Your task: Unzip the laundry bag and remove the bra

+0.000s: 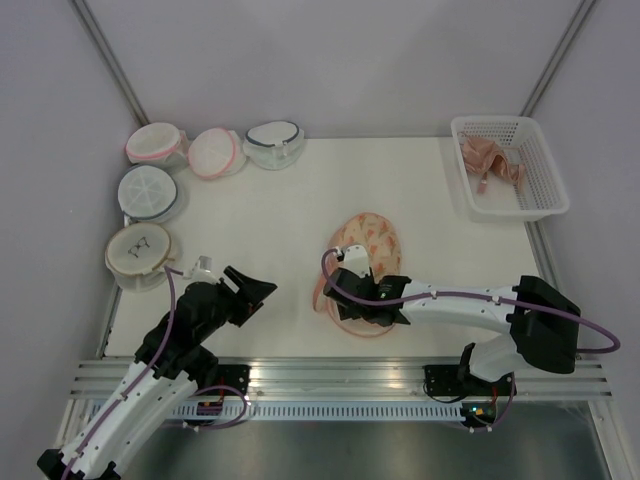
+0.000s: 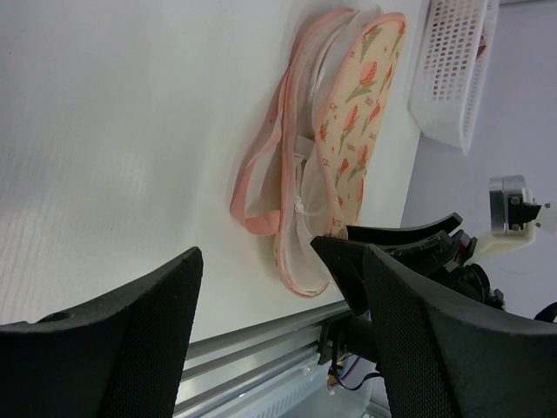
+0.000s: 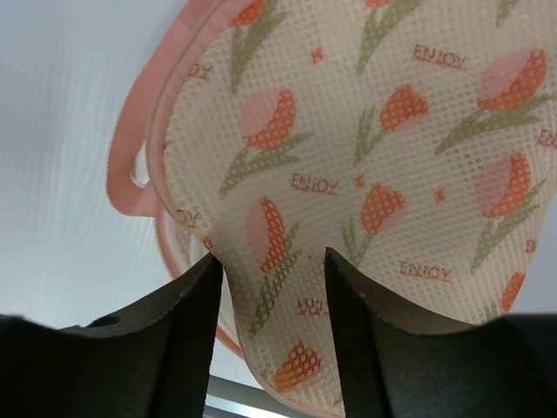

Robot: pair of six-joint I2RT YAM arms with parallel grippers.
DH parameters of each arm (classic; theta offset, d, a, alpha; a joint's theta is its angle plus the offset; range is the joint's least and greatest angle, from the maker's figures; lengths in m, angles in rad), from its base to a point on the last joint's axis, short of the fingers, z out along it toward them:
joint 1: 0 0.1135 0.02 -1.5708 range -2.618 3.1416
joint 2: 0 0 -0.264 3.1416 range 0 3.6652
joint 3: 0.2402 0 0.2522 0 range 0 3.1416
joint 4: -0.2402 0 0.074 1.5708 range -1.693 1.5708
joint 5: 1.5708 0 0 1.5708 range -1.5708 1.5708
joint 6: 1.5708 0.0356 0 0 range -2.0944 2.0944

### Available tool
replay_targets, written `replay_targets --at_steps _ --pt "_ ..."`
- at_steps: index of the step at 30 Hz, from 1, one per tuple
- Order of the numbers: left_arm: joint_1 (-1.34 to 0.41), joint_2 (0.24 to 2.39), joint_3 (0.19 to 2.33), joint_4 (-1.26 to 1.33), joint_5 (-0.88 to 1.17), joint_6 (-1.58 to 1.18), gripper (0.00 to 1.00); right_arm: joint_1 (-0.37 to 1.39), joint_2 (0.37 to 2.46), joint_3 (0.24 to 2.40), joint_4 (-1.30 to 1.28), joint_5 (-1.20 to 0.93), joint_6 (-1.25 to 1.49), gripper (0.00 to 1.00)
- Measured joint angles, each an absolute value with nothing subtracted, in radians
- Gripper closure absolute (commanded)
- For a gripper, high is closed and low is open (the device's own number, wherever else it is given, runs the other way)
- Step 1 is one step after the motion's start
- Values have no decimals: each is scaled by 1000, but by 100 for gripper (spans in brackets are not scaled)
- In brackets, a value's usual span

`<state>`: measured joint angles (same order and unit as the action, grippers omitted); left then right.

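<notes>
The laundry bag (image 1: 372, 243) lies at the table's middle, cream mesh with orange tulip print (image 3: 392, 131) and a pink zip edge. Its near end gapes, the printed top panel (image 2: 357, 113) lifted off the pink-rimmed lower half. White fabric shows in the opening; I cannot tell whether it is the bra. My right gripper (image 1: 366, 300) is at the bag's near end, its jaws apart with the printed panel between the fingers (image 3: 271, 257). My left gripper (image 1: 258, 290) hovers open and holding nothing to the left of the bag (image 2: 280, 257).
A white basket (image 1: 548, 165) at the back right holds a peach-pink garment (image 1: 490, 165). Several round mesh bags with coloured rims (image 1: 150, 192) stand along the left and back left. A metal rail (image 1: 340, 375) runs along the near table edge.
</notes>
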<state>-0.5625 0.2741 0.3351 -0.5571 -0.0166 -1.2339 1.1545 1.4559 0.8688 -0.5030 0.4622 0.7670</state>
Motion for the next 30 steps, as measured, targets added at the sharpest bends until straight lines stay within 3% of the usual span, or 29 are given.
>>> replay_targets --at_steps 5,8,9,11,14,20,30 --pt "-562 274 332 -547 -17 -1234 21 1155 1429 888 -465 410 725 41" --pt "-562 274 324 -545 -17 -1234 21 1155 1409 904 -452 396 708 46" --pt "-562 274 322 -545 -17 -1234 21 1155 1407 910 -451 397 705 54" --pt "-562 274 320 -545 -17 -1234 21 1155 1414 923 -457 404 699 58" --pt "-562 274 320 -543 -17 -1234 21 1155 1452 951 -481 430 700 55" --pt "-562 274 320 -543 -17 -1234 21 1154 1482 957 -469 395 670 38" --pt "-562 266 319 -543 -17 -1234 22 1180 1553 1039 -479 378 631 47"
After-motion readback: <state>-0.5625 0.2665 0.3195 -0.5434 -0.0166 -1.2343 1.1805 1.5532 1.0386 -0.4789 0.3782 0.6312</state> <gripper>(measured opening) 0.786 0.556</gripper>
